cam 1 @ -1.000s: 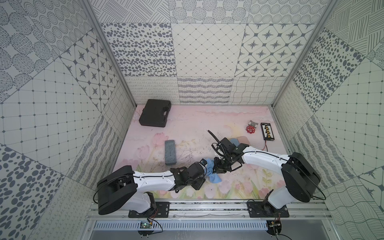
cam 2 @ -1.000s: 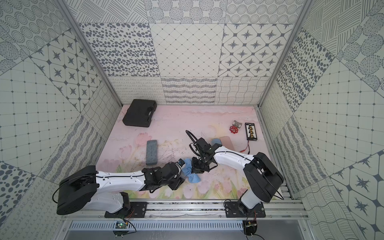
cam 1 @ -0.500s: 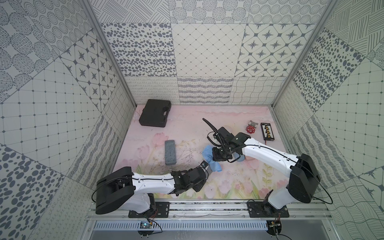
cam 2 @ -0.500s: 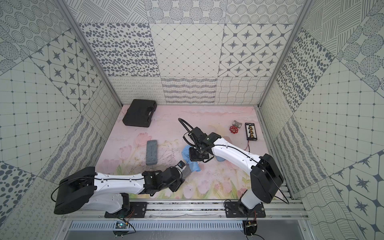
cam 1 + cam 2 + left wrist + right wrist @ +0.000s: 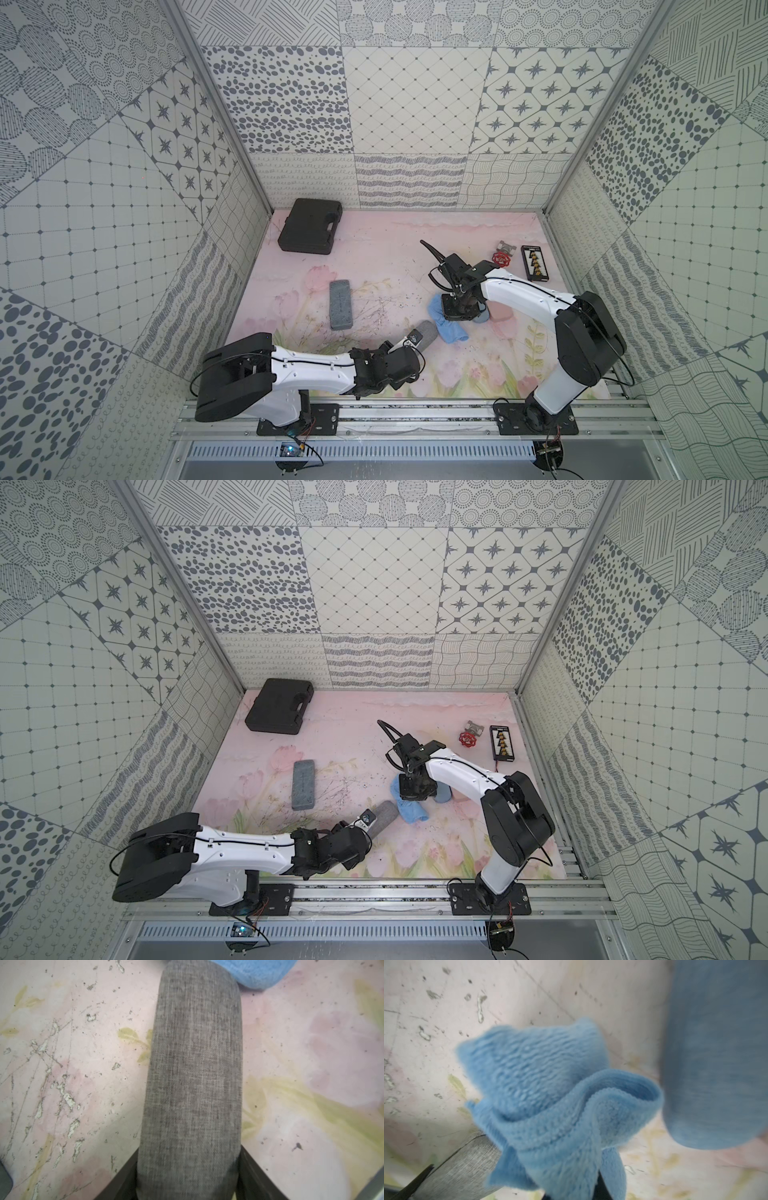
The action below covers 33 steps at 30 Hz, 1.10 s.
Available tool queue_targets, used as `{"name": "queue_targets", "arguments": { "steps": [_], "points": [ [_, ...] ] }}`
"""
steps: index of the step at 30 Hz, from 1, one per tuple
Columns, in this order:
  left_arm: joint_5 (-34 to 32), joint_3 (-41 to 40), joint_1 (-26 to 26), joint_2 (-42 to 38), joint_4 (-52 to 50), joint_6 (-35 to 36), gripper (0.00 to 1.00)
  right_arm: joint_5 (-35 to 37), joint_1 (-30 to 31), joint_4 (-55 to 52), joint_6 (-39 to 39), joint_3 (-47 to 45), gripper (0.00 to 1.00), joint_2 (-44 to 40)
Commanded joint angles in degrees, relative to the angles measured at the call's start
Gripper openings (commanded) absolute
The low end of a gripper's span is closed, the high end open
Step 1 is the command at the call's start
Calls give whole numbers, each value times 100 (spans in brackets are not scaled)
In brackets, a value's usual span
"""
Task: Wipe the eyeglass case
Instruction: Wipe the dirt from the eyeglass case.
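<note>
My left gripper (image 5: 415, 338) (image 5: 365, 818) is shut on one end of the grey fabric eyeglass case (image 5: 427, 331) (image 5: 384, 813), near the front middle of the mat. In the left wrist view the eyeglass case (image 5: 193, 1074) runs out between the two dark fingers (image 5: 249, 1172). My right gripper (image 5: 455, 316) (image 5: 411, 798) is shut on a bunched blue cloth (image 5: 451, 332) (image 5: 412, 812), which hangs at the case's far end. In the right wrist view the blue cloth (image 5: 560, 1105) covers the jaws and lies over the grey case's tip (image 5: 460, 1167).
A second grey case (image 5: 340, 304) lies left of centre. A blue case (image 5: 482, 318) (image 5: 716, 1053) and a pink object (image 5: 500, 311) sit just right of the right gripper. A black tool case (image 5: 309, 226) is at the back left; a red valve wheel (image 5: 500, 259) and a black parts card (image 5: 535, 262) are at the back right.
The right gripper has lifted the cloth off the middle of the grey case and carried it back and to the right, so more of the case shows. The left gripper still holds it.
</note>
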Motion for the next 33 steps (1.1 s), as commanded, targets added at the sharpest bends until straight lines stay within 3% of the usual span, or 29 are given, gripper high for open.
{"name": "queue_targets", "arguments": {
  "steps": [1,4,7,9,12,14,17,19,22,25,30,33],
  "points": [
    [-729,139,-142,109,117,8,17,251,297,-567,-446,620,0,-327],
    [-886,146,-198,129,65,-10,17,-1485,511,-100,37,529,0,-248],
    [-974,151,-242,142,57,-27,17,-3212,653,1247,831,-227,0,-149],
    [-1004,175,-284,170,47,-23,17,-3688,573,2003,1207,-762,0,-97],
    [-1022,183,-312,225,27,-10,17,-3235,80,1568,710,-1066,0,117],
    [-1020,178,-347,251,33,6,17,-1988,-257,709,59,-876,0,256],
    [-998,186,-351,300,71,73,17,185,-231,-294,-574,-227,0,304],
    [-1006,223,-347,333,45,87,17,653,-110,-663,-739,155,0,171],
    [-1014,228,-352,353,57,96,17,-11,39,-727,-709,507,0,-180],
    [-1009,236,-344,383,62,87,17,-1371,276,-422,-287,511,0,-302],
    [-1025,280,-364,432,19,70,16,-3530,621,1595,923,-434,0,-240],
    [-1068,269,-384,407,-2,61,16,-3350,212,1551,650,-846,0,88]
  ]
}}
